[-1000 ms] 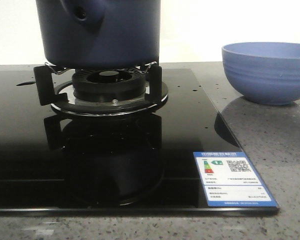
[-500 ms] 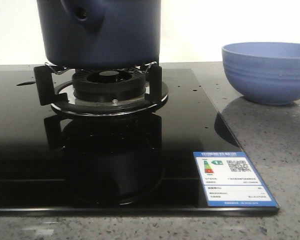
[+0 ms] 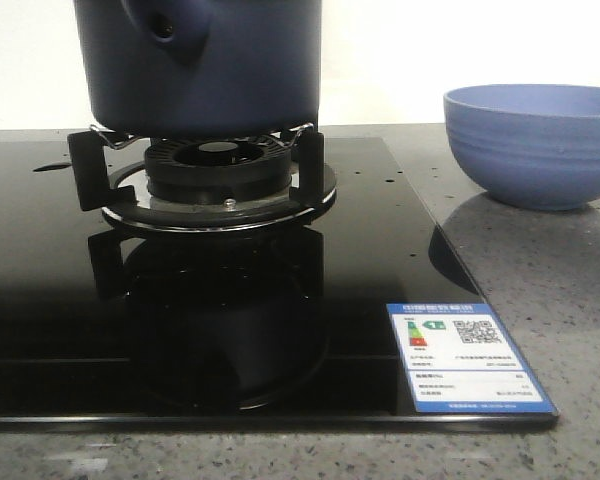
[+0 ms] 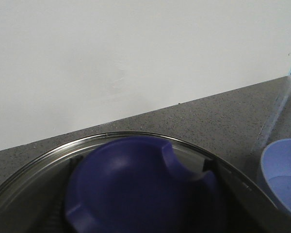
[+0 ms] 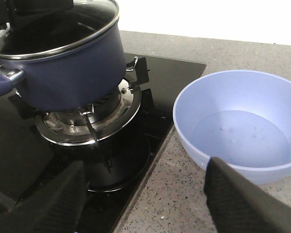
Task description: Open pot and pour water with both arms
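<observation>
The dark navy pot [image 3: 205, 70] stands on the burner, its handle socket [image 3: 165, 25] facing the camera. In the right wrist view the pot [image 5: 68, 73] carries its glass lid [image 5: 63, 29]. The left gripper [image 4: 142, 164] is right over the lid, a dark finger [image 4: 208, 165] against each side of the blue lid knob [image 4: 136, 194]. The right gripper [image 5: 145, 204] hovers open above the counter between the stove and the light blue bowl [image 5: 237, 126], with nothing between its fingers.
The burner [image 3: 220, 165] sits on a black glass cooktop [image 3: 40, 280] with a blue-edged label [image 3: 465, 355] at its front right corner. The ribbed bowl [image 3: 535, 145] stands on the speckled counter to the right of the stove. A white wall is behind.
The pot shifted very slightly on the burner between the oldest frame and the later ones. Nothing else in the front view has moved.
</observation>
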